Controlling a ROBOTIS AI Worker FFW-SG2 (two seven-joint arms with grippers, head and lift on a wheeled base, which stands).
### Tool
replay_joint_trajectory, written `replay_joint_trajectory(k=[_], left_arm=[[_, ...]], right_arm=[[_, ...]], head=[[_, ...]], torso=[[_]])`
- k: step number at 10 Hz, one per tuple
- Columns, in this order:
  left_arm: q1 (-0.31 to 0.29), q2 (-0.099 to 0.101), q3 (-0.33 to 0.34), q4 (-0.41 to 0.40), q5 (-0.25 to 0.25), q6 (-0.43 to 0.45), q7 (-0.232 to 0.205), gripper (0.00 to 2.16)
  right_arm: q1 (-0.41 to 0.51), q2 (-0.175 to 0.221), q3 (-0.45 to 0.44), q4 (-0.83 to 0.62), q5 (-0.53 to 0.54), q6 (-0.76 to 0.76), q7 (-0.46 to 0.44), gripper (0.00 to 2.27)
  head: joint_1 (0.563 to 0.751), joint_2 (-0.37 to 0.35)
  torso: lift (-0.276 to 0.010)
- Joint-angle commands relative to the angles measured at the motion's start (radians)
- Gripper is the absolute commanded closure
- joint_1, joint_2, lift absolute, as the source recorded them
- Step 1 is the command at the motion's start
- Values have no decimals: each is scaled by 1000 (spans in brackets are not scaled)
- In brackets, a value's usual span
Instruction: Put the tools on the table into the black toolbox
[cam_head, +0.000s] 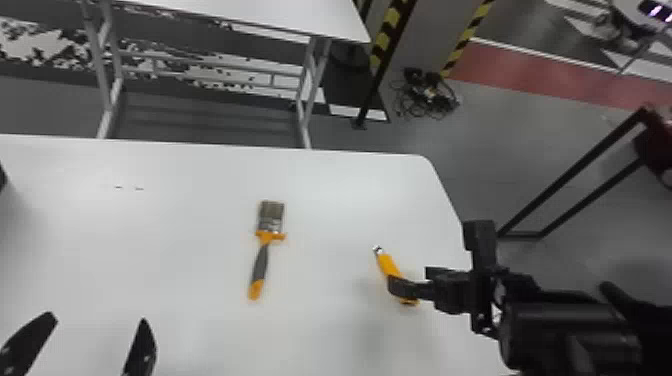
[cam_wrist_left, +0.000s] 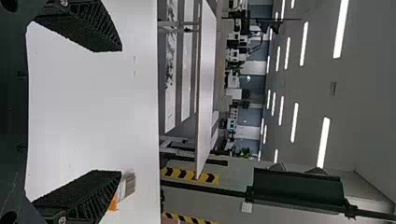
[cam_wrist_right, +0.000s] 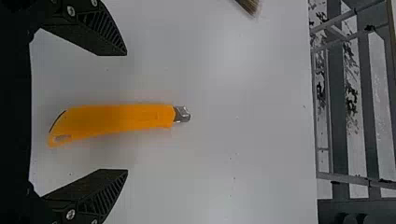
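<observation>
White table (cam_head: 200, 225) under both claws. Dark object (cam_head: 2, 177), beyond and left of the left claw; possibly the toolbox, too little visible to tell. Left claw (cam_head: 98, 317) spread, empty. Right claw (cam_wrist_right: 126, 112) spread, pinching nothing. Paintbrush (cam_head: 260, 262) flat on the table, between the claws and farther out: likely light, handle stiff, bristles (cam_head: 271, 209) soft. Best hold: mid-handle. Orange utility knife (cam_wrist_right: 116, 119) flat between the right claw's fingers, touching neither: probably light, rigid, perhaps slippery. Take it across mid-body, well back from the metal tip (cam_wrist_right: 182, 115), which points away from that claw.
</observation>
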Motion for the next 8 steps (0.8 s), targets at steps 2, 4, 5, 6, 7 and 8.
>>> replay_joint_trajectory(k=[2,4,5,6,7,8], left_arm=[[8,1,0,-3,-1,4,-1,53],[7,1,-12,-3,-14,26,2,53],[7,0,-14,-2,-15,32,3,53],[4,0,-15,-2,-15,35,3,53],[1,0,-15,-2,-15,41,5,53],[-2,0,-15,0,-15,50,5,53]], right_arm=[[-34,-4,2,27,17,23,0,120],[-44,-11,2,70,34,11,0,120],[-49,-14,2,90,34,2,0,124],[-58,-17,5,106,37,-1,1,164],[-63,-19,13,110,39,-4,1,232],[-72,-20,20,116,42,-1,1,427]], head=[[695,-350],[695,-350],[695,-350],[695,-350],[695,-350],[695,-350]], torso=[[-75],[-75],[-75],[-75],[-75],[-75]])
